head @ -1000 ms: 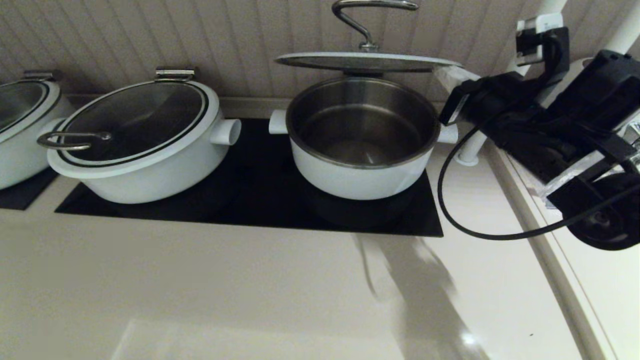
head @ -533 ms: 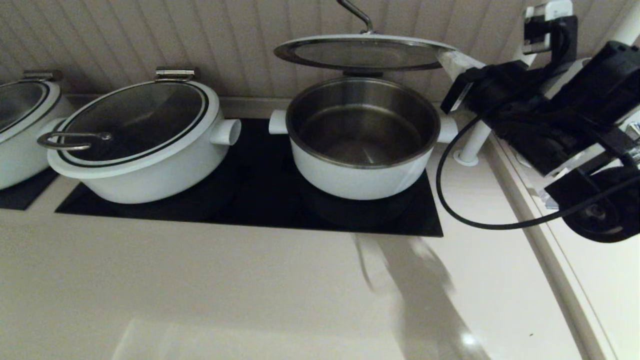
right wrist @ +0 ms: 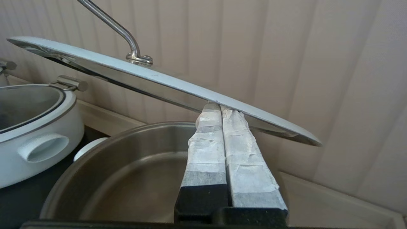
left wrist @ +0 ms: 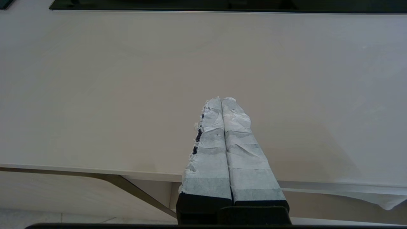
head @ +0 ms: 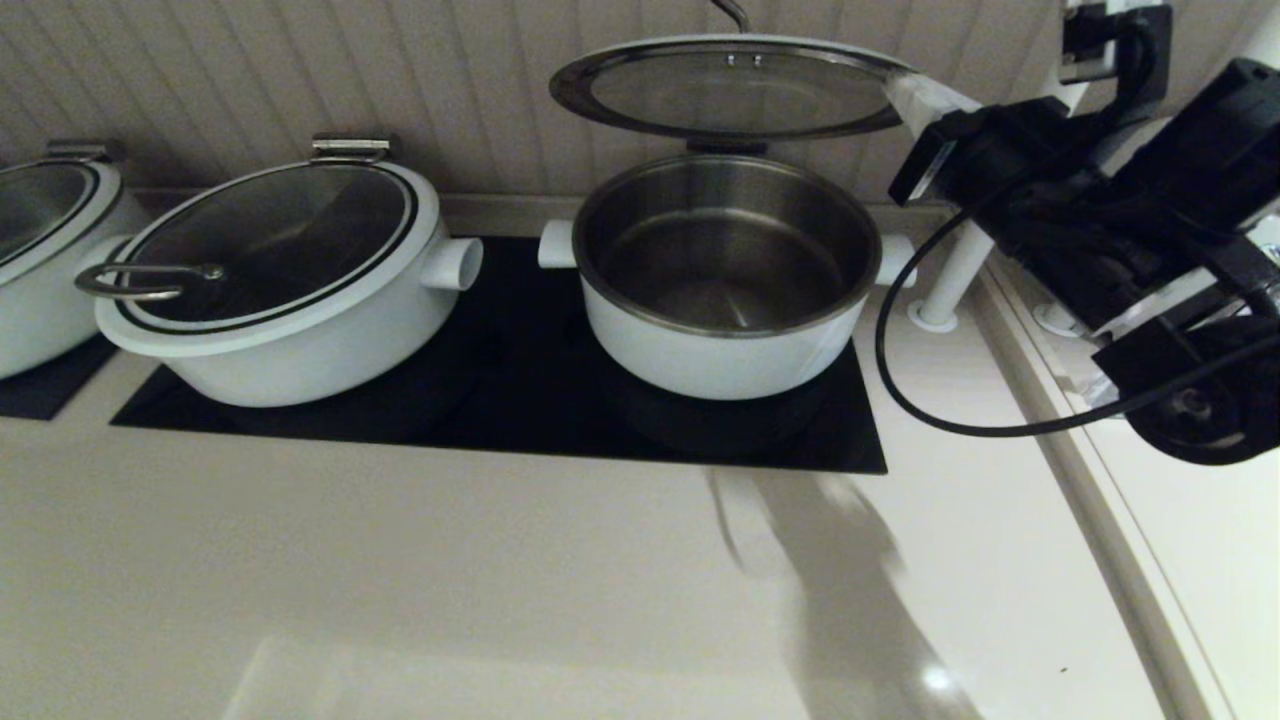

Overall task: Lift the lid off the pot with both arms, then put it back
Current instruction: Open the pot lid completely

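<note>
White pot (head: 722, 262), glass lid (head: 735, 92)

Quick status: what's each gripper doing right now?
Left gripper: shut, empty, over the beige counter.
Right gripper: fingers together, under the rim of the raised round glass lid.

The setting is a kitchen, or a showroom mock-up of one. A pale, glossy counter (head: 500, 580) runs along a wall clad in vertical beadboard panelling (head: 300, 70). Set flush into the counter is a black glass cooktop (head: 520, 390), and the edge of a second one (head: 40, 385) shows at the far left. Three matching white pots stand in a row on these surfaces: an open pot (head: 725, 280) with a steel interior, a lidded pot (head: 280, 285) beside it, and a third pot (head: 45, 250) partly out of frame. A white post (head: 950, 275) rises from the counter near the wall.
</note>
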Controlling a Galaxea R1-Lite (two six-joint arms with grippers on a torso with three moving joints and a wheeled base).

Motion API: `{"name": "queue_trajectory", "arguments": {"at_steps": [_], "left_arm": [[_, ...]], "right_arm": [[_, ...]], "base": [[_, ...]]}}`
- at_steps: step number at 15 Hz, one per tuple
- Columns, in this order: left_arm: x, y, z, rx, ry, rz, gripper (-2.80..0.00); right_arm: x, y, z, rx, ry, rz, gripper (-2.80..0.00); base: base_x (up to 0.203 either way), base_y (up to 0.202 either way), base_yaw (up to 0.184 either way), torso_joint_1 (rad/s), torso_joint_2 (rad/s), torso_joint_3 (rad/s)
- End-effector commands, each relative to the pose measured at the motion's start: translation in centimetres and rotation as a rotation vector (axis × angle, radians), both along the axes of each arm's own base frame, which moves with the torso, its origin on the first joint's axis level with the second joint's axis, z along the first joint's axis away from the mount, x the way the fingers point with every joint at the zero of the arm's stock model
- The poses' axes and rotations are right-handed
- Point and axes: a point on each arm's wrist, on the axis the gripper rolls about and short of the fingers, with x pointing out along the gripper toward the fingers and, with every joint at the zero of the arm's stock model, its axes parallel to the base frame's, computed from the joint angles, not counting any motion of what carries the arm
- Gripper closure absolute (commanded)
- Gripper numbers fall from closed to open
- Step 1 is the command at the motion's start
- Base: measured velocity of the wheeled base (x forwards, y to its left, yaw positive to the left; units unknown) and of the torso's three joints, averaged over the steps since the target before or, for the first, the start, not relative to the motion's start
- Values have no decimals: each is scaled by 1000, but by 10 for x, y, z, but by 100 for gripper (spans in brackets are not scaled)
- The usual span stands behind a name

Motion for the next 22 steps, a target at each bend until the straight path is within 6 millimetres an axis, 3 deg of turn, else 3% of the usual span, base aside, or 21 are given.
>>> {"name": "queue_trajectory", "arguments": {"at_steps": [1,9,17,22], "left_arm": [[0,0,0,0,-1,0,0],[0,0,0,0,-1,0,0],[0,0,0,0,-2,0,0],[0,0,0,0,-1,0,0]], "right_arm": [[3,-7,3,5,-18,-21,0],[7,-14,17,15,-69,-37,0],[9,-18,16,14,-68,-49,0],[-10,-23,33,12,-110,-24,0]], "base": [[0,0,0,0,0,0],[0,0,0,0,0,0],[0,0,0,0,0,0],[0,0,0,0,0,0]]}}
